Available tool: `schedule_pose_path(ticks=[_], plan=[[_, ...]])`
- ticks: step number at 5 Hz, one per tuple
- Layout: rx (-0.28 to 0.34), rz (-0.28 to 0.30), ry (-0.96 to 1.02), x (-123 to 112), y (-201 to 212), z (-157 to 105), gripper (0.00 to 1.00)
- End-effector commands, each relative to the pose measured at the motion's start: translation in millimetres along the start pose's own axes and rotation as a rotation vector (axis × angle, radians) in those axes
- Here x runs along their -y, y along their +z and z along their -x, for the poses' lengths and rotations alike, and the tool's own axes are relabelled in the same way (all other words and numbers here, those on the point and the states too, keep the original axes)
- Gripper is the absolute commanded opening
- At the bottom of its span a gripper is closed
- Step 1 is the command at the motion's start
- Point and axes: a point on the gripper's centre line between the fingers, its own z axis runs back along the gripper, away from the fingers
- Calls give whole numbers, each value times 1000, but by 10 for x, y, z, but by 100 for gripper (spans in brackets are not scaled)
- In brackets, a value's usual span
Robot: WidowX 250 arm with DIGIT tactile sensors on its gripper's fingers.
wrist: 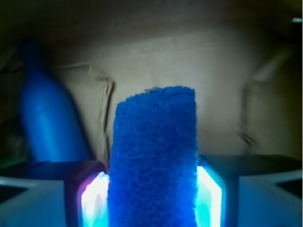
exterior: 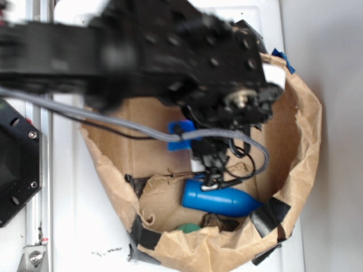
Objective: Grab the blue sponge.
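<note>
while the black robot arm (exterior: 170,51) reaches in from the left over a brown paper bag (exterior: 306,130) with a rolled-down rim, its gripper (wrist: 152,198) pinches the flat, matte blue sponge strip with a rough porous texture (wrist: 154,161) between two fingers (wrist: 92,196), pressed against both long sides of the strip. in the wrist view the sponge stands up between the fingers, its far end rounded off and set against the brown paper floor behind it. in the exterior view a small blue piece (exterior: 180,136) shows just under the arm near the middle of the bag; it is partly hidden by grey cables (exterior: 113,122), so i cannot tell whether it is the sponge.

inside the bag, a glossy rounded blue bottle with a tapered neck (exterior: 218,199) lies on its side near the lower wall, neck pointing right. beside it, a small green object (exterior: 188,228) and a dark brown lump (exterior: 218,222) sit against the bag's rim. black tape patches (exterior: 272,215) hold the paper edge. the bag rests on a white surface (exterior: 68,215).
</note>
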Motion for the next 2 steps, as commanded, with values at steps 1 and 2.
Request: schedule_pose_path(ticks=[1, 2], plan=[[94, 12, -2, 122, 686, 86, 0], [113, 49, -13, 155, 759, 69, 0]])
